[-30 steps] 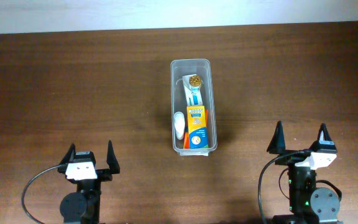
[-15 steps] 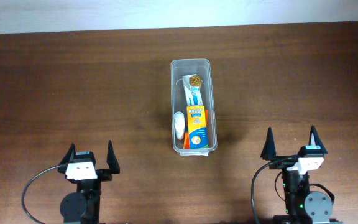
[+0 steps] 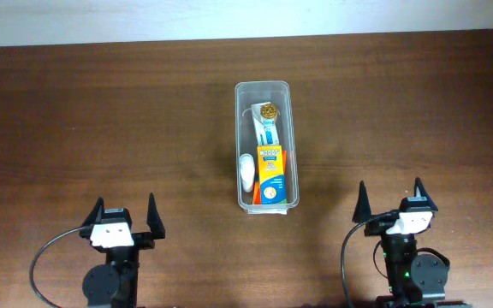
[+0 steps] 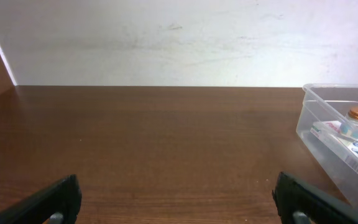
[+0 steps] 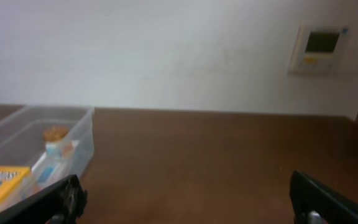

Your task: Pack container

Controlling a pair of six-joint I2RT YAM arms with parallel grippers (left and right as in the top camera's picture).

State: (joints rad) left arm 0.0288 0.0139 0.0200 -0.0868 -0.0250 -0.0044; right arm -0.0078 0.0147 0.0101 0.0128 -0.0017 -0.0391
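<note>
Nearest me, at the front edge of the desk (image 3: 101, 111), the left end effector (image 3: 126, 205) sits low with its two dark fingers spread apart, nothing between them. The right end effector (image 3: 390, 192) is the same, fingers wide and empty. Further in, between the two arms and a bit closer to the right one, the container (image 3: 264, 92) lies lengthwise on the desk. In its near half lie an orange box (image 3: 271, 175) and a white object (image 3: 246, 171) side by side. Beyond them are a blue-and-white pack (image 3: 268, 133) and a round golden cap (image 3: 268, 110). The far end is bare. Behind the desk is a white wall (image 4: 166, 37).
</note>
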